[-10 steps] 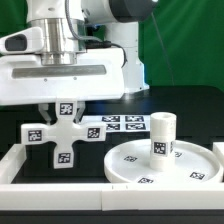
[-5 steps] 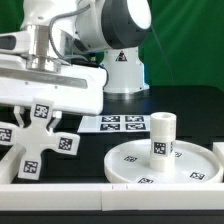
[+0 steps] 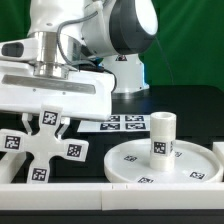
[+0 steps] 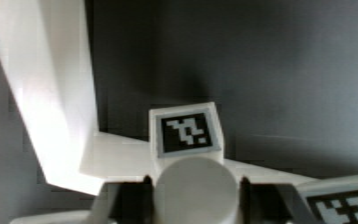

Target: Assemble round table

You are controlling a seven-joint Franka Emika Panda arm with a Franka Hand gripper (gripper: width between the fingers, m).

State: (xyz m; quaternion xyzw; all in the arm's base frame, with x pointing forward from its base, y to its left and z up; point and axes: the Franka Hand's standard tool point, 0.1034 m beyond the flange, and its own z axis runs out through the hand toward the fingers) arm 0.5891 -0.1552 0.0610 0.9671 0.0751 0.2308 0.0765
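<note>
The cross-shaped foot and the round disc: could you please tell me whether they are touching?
Apart. The exterior view shows bare dark table between the cross-shaped foot and the rim of the round disc.

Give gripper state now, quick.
Gripper: closed, holding the foot.

On the black tabletop (image 3: 188, 108) lie the marker board (image 3: 122, 124), far; a large white rimmed plastic disc (image 3: 128, 160), at the exterior view's right; and a white border rail (image 3: 150, 193), near.
</note>
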